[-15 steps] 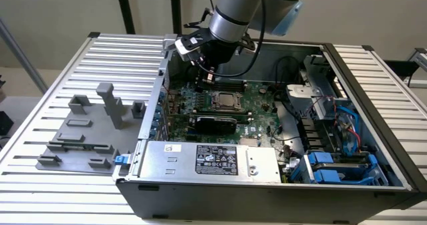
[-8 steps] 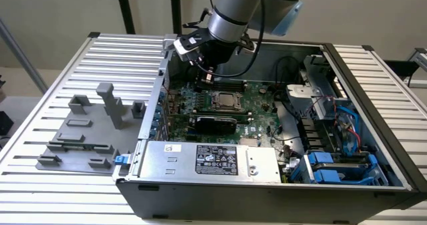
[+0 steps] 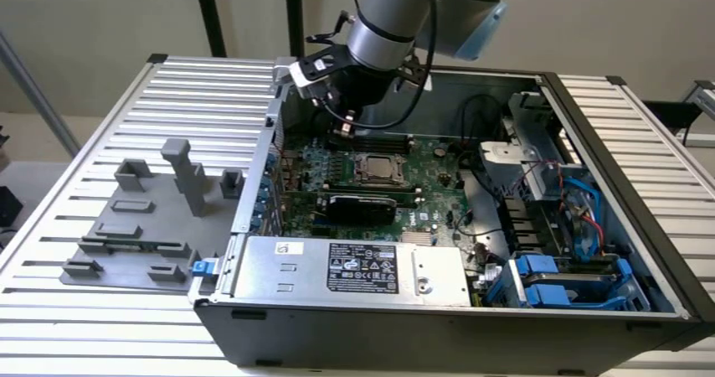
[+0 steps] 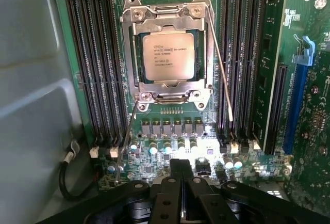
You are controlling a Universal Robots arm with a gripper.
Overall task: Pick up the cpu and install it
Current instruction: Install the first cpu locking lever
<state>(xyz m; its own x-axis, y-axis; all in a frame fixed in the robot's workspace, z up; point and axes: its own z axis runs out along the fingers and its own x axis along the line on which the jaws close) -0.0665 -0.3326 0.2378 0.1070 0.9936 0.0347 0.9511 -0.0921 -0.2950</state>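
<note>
One cpu (image 4: 168, 56) sits in its socket (image 4: 166, 18), apart from the closed, empty tool (image 4: 180, 168).

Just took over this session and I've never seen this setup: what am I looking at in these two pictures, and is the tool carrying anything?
The machine is one robot arm with a grasping tool at its end. One picture comes from a camera off the arm, looking down on an open computer case on a slatted table, with a grey fixture plate beside it. The other comes from a camera on the wrist, looking past the tool at the motherboard. The cpu lies in its metal socket frame. The tool is shut and holds nothing.
</note>
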